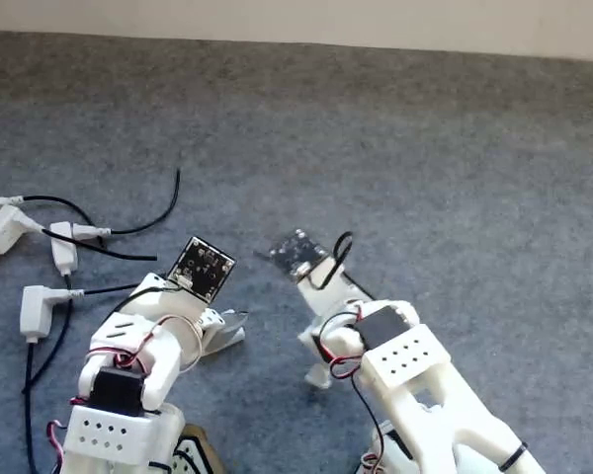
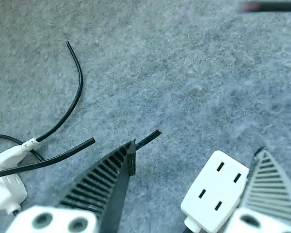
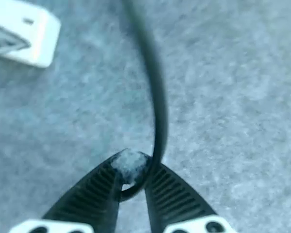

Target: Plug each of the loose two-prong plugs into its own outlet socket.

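Note:
A white outlet block (image 2: 213, 191) with slot pairs lies on the grey carpet between the fingers of my left gripper (image 2: 196, 148), close against one finger (image 2: 266, 179); the jaws stand wide apart. My right gripper (image 3: 135, 162) is shut on a black cable (image 3: 155, 97) that runs away over the carpet, and a white slotted block (image 3: 22, 31) lies beyond it. Four white two-prong plugs (image 1: 64, 247) (image 1: 35, 306) (image 1: 0, 229) with black cords sit in white outlet blocks at the table's left. Two of the plugs (image 2: 7, 187) (image 2: 12, 154) appear beside the left gripper.
Loose black cord ends (image 2: 75, 82) (image 2: 148, 138) curl across the carpet ahead of the left gripper. Both arms (image 1: 138, 365) (image 1: 415, 365) sit near the front edge. Open grey carpet (image 1: 425, 178) stretches to the back and right.

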You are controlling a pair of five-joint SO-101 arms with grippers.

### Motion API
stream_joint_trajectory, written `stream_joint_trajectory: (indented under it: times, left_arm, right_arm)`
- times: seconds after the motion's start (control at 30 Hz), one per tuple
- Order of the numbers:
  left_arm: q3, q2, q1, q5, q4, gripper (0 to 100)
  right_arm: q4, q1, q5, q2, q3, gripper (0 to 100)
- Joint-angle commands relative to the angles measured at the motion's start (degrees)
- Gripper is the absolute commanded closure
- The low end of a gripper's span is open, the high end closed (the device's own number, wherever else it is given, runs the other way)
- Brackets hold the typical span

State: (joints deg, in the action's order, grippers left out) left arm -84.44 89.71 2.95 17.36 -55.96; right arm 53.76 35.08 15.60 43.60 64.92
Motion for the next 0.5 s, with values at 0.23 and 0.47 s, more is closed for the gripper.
stream_joint_trajectory:
  times: [0.23,0.47]
  left_arm:
    - [0.31,0.75,-0.40,-0.09,0.00,64]
    - [-1.01,0.75,-0.40,-0.09,1.23,64]
  right_arm:
    - [-5.49,-14.64,-6.51,1.01,-11.65,99.5]
    - [-5.32,-19.65,-6.68,0.48,-22.73,99.5]
